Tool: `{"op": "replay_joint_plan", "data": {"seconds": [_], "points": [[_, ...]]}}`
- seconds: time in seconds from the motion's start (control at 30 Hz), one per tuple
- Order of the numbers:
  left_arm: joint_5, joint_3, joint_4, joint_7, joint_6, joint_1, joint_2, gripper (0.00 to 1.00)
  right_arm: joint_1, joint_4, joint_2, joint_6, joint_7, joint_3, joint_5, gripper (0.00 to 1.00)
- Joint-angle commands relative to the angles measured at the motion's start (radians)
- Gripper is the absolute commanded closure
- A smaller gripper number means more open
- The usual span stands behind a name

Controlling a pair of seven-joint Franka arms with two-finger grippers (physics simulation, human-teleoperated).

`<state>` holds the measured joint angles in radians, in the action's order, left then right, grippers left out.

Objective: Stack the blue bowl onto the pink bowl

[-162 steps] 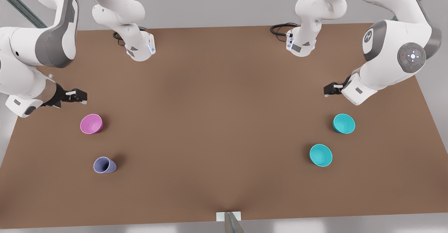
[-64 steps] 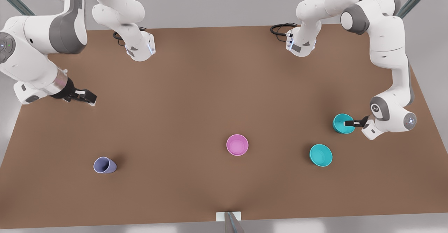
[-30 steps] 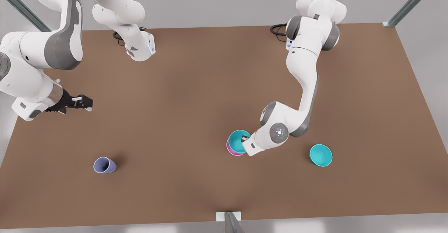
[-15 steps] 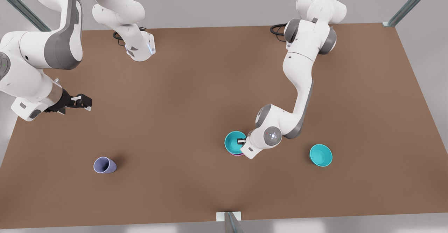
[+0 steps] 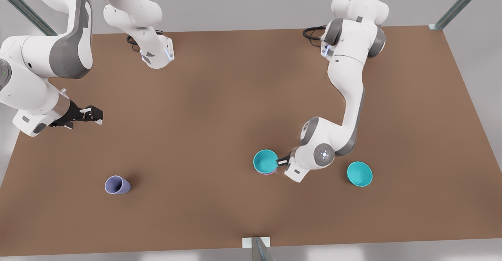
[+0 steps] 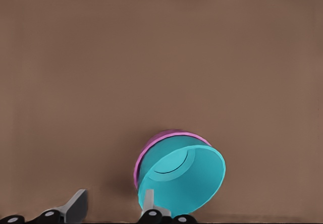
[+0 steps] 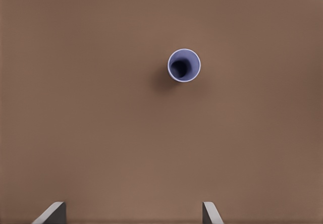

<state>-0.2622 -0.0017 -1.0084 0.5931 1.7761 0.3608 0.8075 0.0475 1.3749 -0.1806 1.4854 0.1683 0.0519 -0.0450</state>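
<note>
Left pincer [image 5: 283,161] is seen just beside the blue bowl [image 5: 265,161], on the side toward the turquoise twin bowl [image 5: 359,173]; its fingers [image 6: 75,206] are spread apart and nothing is gripped, with one finger close to or at the bowl's rim in the left wrist view — contact cannot be told. Blue bowl is seated inside the pink bowl [image 6: 151,151], of which only a thin magenta edge is seen around it. In the left wrist view the blue bowl's rim appears to sit slightly off-centre in the pink one, so nesting looks a bit skewed; whether it is fully settled cannot be told. Stack is placed on the tabletop [image 5: 219,96], between the lavender cup [image 5: 117,185] and the twin bowl, nearer to the twin. Right pincer [image 5: 92,115] is held above the tabletop well apart from the stack, beyond the lavender cup, fingers [image 7: 50,214] wide apart, nothing held; that arm is judged to be waiting. Status judgement: pick, carry and placement are done and release appears made. Left to do: the left pincer to be backed clear of the rim without the stack being nudged, and the seating to be confirmed.
</note>
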Motion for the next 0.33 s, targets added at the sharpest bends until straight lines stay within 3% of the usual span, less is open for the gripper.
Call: {"op": "replay_joint_plan", "data": {"seconds": [0.0, 0.03, 0.13, 0.17, 0.2, 0.3], "points": [[0.073, 0.016, 0.005, 0.077, -0.444, -0.101, -0.175, 0.00, 0.000, 0.000, 0.001, -0.001, 0.011, 0.000, 0.000, 0.00], [0.161, 0.019, 0.005, 0.068, -0.530, -0.138, -0.238, 0.00, 0.000, 0.000, 0.001, -0.001, 0.011, 0.000, 0.000, 0.00], [0.169, 0.026, -0.010, -0.167, -0.541, -0.223, -0.350, 0.00, 0.000, -0.007, -0.002, -0.001, 0.011, 0.000, 0.002, 0.00], [0.205, 0.028, -0.091, -0.376, -0.535, -0.240, -0.413, 0.00, 0.000, -0.007, -0.002, -0.001, 0.011, 0.000, 0.002, 0.00], [0.248, 0.022, -0.325, -0.478, -0.374, -0.230, -0.576, 0.00, 0.000, -0.007, -0.002, -0.001, 0.011, 0.000, 0.002, 0.00], [0.205, 0.022, -0.312, -0.473, -0.405, -0.226, -0.571, 0.00, 0.000, -0.007, -0.002, -0.001, 0.011, 0.000, 0.002, 0.00]]}}
